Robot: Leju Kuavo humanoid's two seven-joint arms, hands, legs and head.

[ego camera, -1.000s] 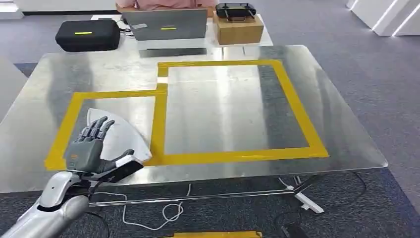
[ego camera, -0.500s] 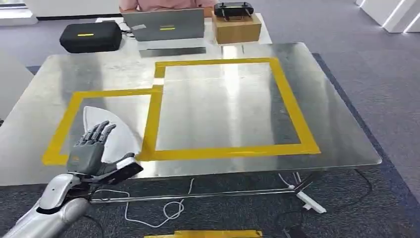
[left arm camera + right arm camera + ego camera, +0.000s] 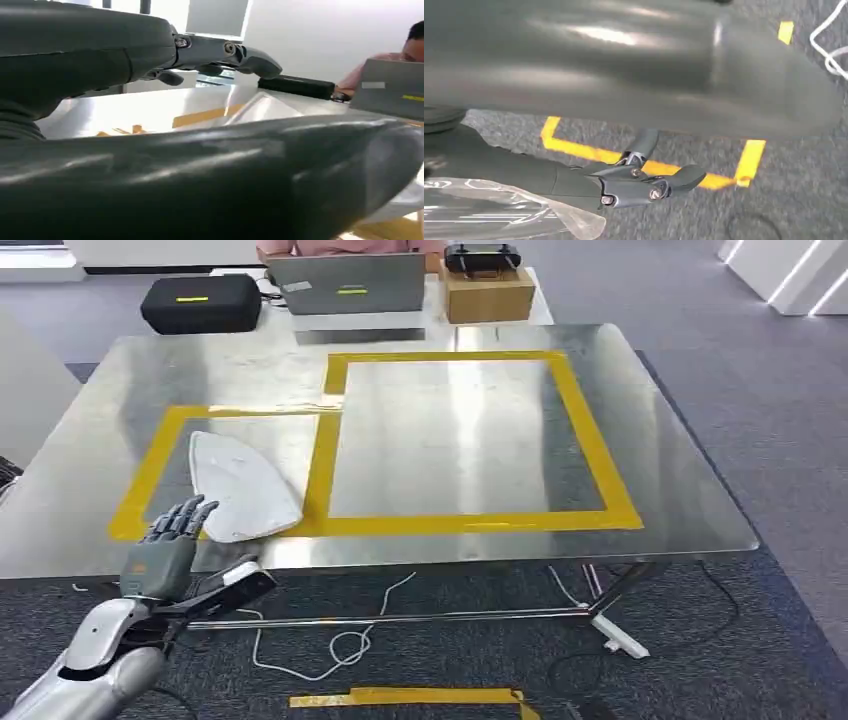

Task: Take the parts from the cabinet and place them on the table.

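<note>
A flat white part (image 3: 240,488), rounded at one end, lies on the steel table (image 3: 680,500) inside the smaller yellow tape rectangle (image 3: 150,470). My left hand (image 3: 170,555) hovers at the table's front edge, just short of the part, fingers spread and holding nothing. The left wrist view looks past the fingers (image 3: 220,52) to the part (image 3: 280,107) on the shiny tabletop. My right hand (image 3: 624,185) hangs over grey carpet with thumb and fingers apart and only floor between them. A clear plastic sheet (image 3: 499,212) shows on the outer side of its fingers.
A larger yellow tape square (image 3: 590,440) marks the table's middle. Beyond the far edge are a black case (image 3: 200,302), a laptop (image 3: 350,285), a cardboard box (image 3: 487,295) and a seated person. White cables (image 3: 340,645) and yellow tape (image 3: 410,698) lie on the carpet.
The camera has shifted. My left hand has drawn back from over the white part to the table's front edge, and the part stays on the table.
</note>
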